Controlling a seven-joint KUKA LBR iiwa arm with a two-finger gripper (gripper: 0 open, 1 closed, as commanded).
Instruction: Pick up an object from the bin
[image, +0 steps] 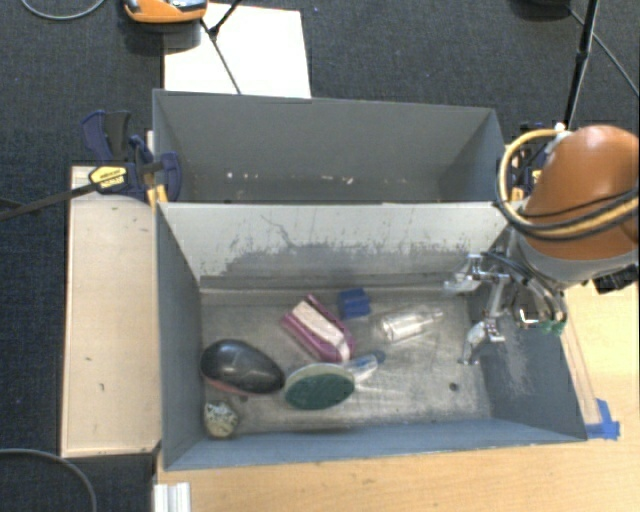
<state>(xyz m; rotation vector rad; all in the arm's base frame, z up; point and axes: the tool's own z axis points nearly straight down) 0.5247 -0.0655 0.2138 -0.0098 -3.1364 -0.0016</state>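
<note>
1. The grey metal bin (180, 330) has a scuffed, scratched floor and smooth walls sloping down to it.
2. The arm's wrist carries a rounded, glossy orange cover (585, 175) ringed with yellow and black cables, above the bin's right wall.
3. The tool (478, 322), bare silvery metal, hangs below that cover over an open patch of floor at the right end of the bin. I cannot tell whether it stands wide or narrow, and it touches none of the loose things.
4. A black oval object (240, 366), smooth and domed, lies at the left of the floor.
5. A pink and purple box (318, 331), oblong and tilted, lies near the middle, just right of the black oval.
6. A dark green round disc (319, 386) with a matte face and a clear handle lies just below the box, beside the black oval.
7. A clear plastic bottle (408, 325) lies on its side; of all the things it is nearest to the tool, to its left and apart from it.
8. A small blue block (352, 301) sits just beyond the box's upper end.
9. A small mottled beige lump (220, 418) rests in the front left corner.
</note>
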